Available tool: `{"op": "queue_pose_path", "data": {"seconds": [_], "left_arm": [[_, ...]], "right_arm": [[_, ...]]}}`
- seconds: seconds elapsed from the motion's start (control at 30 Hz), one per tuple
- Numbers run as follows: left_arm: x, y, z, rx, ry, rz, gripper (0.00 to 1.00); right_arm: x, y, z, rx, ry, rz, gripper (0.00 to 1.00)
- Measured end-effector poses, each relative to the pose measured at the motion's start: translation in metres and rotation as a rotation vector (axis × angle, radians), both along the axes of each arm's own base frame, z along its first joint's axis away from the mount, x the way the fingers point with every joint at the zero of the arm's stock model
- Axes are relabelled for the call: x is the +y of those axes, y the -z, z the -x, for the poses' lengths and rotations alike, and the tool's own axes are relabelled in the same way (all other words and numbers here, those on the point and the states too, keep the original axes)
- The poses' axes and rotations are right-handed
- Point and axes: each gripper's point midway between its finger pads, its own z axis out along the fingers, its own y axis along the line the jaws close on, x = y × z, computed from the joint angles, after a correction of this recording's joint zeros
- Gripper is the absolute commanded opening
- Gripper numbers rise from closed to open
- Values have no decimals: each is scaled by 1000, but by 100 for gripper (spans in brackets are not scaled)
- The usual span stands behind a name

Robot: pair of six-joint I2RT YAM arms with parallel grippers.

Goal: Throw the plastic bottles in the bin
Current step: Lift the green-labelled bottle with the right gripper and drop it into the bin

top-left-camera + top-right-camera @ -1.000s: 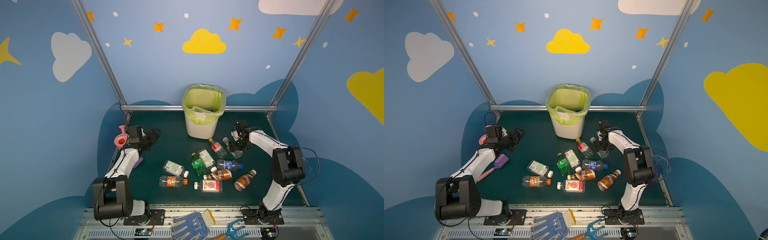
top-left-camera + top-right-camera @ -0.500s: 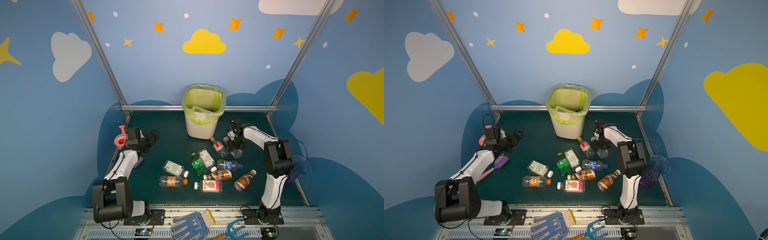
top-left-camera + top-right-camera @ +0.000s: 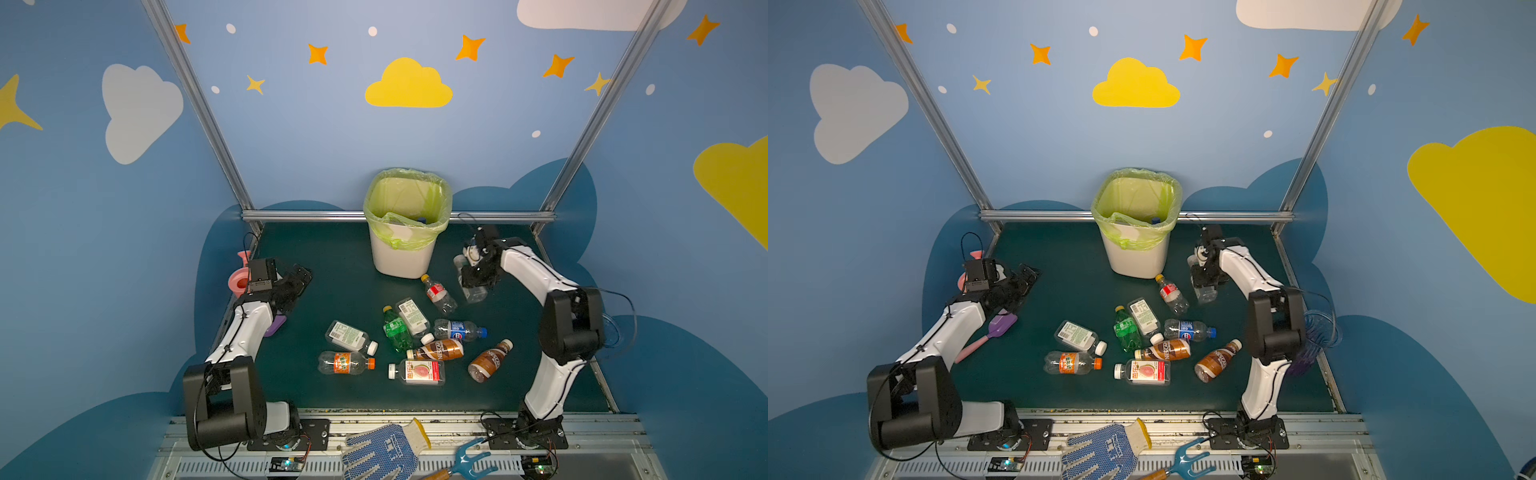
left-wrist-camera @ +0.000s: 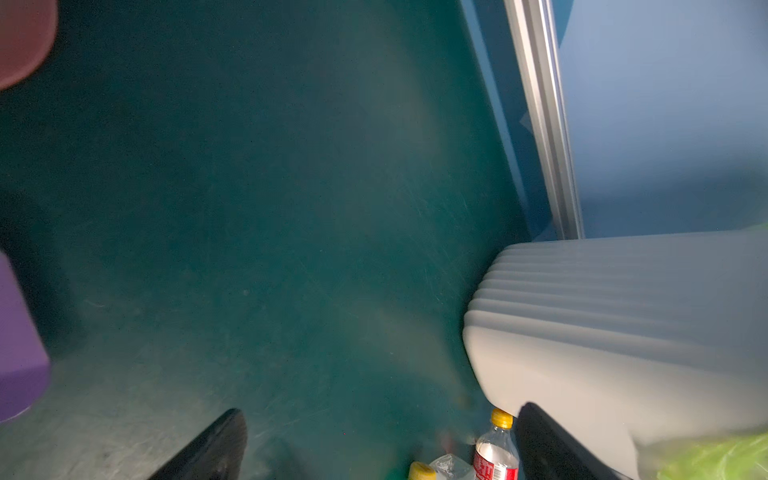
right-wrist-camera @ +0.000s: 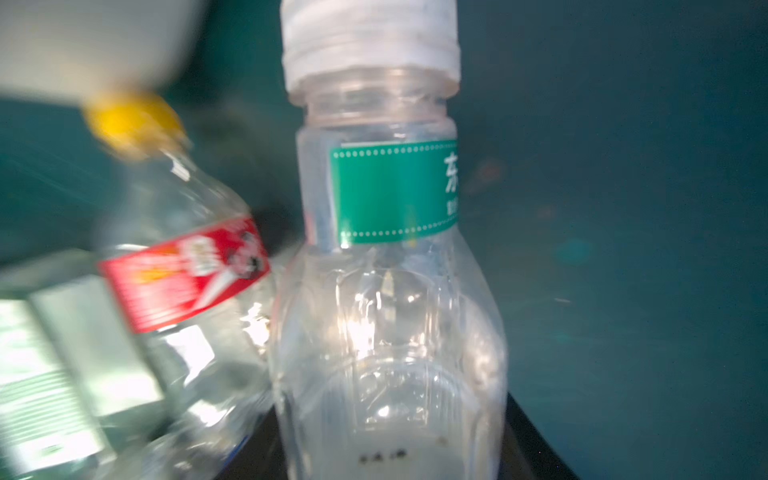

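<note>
A: Item: clear bottle (image 5: 388, 316) with green label, white cap, just right of the bin (image 3: 401, 259). Status?

B: Right claw (image 3: 475, 286) clamps its body; the step looks like pickup. Left claw (image 4: 374, 444) gapes wide, empty.

A: Next requirement?

B: Probably a lift above the bin's rim. Red-labelled bottle (image 5: 183, 266) lies alongside; bare mat on the far side.

Nine bottles (image 3: 409, 372) lying on mat; lined bin (image 3: 401, 259) upright behind.
</note>
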Motion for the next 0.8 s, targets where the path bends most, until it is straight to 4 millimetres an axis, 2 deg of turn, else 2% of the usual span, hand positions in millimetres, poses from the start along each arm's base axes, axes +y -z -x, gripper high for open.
{"op": "queue_pose_path", "data": {"seconds": [0.07,0.13,0.2,0.27,0.3,0.37,0.43,0.47,0.53,0.57,0.63,0.7,0.77,0.8], "left_arm": [[4,5,5,17,-16,-4,100],[6,8,10,29,-28,-9,100],[7,11,15,39,-36,-14,100],[8,14,19,46,-42,-19,100],[8,15,21,50,-43,-19,100],[7,18,23,57,-44,-19,100],[7,21,25,66,-43,-17,100],[7,23,26,70,-43,-16,100],[6,27,29,80,-43,-13,100],[6,29,30,84,-43,-12,100],[5,32,32,92,-44,-10,100],[5,33,33,98,-43,-9,100],[5,31,34,96,-44,-10,100],[5,29,35,90,-42,-12,100]], "right_arm": [[-14,-70,-14,-194,71,-84,49],[-32,-154,-18,-439,138,-164,50],[-48,-239,-5,-677,191,-235,52],[-51,-312,16,-878,202,-313,53],[-50,-344,27,-964,198,-357,53],[-46,-388,42,-1080,184,-439,54],[-34,-419,48,-1143,144,-535,55],[-25,-426,45,-1150,117,-573,56],[4,-426,26,-1108,46,-629,59],[29,-420,11,-1065,-10,-654,61],[81,-393,-21,-951,-118,-671,68],[131,-341,-57,-790,-199,-644,79],[161,-285,-78,-643,-228,-607,89],[168,-257,-84,-575,-231,-577,92]]}}
